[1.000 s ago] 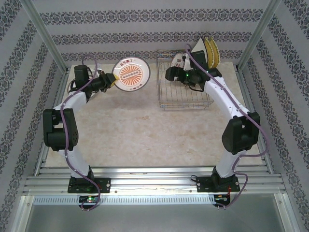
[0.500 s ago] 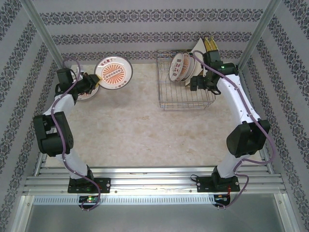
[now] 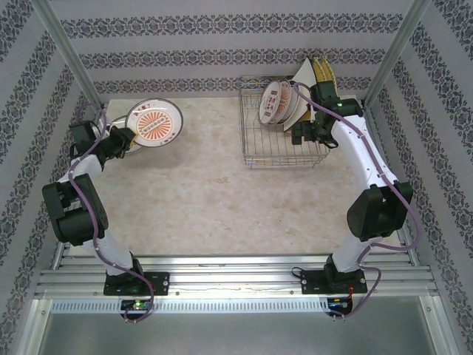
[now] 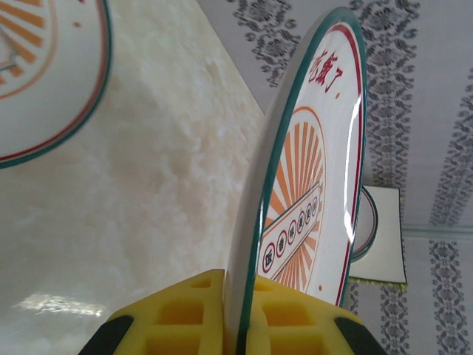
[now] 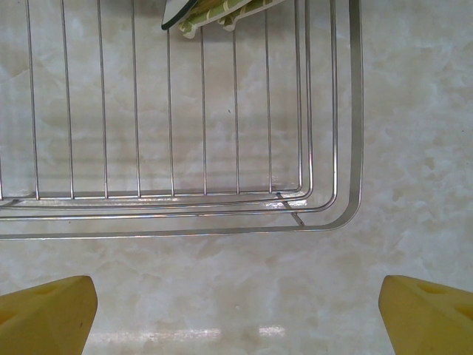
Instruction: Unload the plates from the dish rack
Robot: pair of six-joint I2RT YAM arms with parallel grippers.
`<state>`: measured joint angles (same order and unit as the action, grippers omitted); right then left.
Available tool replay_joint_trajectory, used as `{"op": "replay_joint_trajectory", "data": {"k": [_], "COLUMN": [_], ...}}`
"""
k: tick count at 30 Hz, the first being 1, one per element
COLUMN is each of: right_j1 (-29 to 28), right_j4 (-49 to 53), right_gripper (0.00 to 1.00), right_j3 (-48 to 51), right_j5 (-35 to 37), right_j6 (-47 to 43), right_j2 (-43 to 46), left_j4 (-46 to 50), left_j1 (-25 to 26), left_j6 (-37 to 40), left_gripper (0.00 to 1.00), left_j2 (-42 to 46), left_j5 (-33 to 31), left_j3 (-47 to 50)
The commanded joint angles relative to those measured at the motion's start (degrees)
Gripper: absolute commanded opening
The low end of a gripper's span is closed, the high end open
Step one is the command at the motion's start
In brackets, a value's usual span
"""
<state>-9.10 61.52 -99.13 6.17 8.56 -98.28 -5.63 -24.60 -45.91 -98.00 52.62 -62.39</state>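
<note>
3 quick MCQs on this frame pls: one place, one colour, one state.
1. Where is the round white plate with the orange sunburst?
A) far-left of the table, held up
B) table centre, lying flat
C) by the arm bases
2. Its rim colour?
A) blue
B) green
C) black
3. State of the right gripper?
A) shut on a plate
B) shut, empty
C) open, empty

1A: the left gripper clamps its edge above the marble table.
2B: a green band edges it in the left wrist view.
3C: its yellow pads stand wide apart over a corner of the silver wire dish rack.
</note>
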Motion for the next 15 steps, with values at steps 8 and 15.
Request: {"op": "replay_joint_trajectory", "data": {"k": [8, 15], "right_j1": [0.5, 0.5], "right_j4": [2.2, 3.0], "right_gripper": [0.98, 0.98], "right_j3": [-1.7, -3.3], "right_j5": [0.1, 0.2], "right_j6": [-0.8, -1.0], "right_j2": [-1.5, -3.4], "left_j4": [-8.0, -7.6], "left_j1": [-4.3, -6.4], "left_j6": [-1.9, -0.5], "left_gripper": [0.00, 0.00], "left_j2": [0.3, -2.0], "left_j5": [-0.3, -1.7], "left_j3": [1.4, 1.1]}}
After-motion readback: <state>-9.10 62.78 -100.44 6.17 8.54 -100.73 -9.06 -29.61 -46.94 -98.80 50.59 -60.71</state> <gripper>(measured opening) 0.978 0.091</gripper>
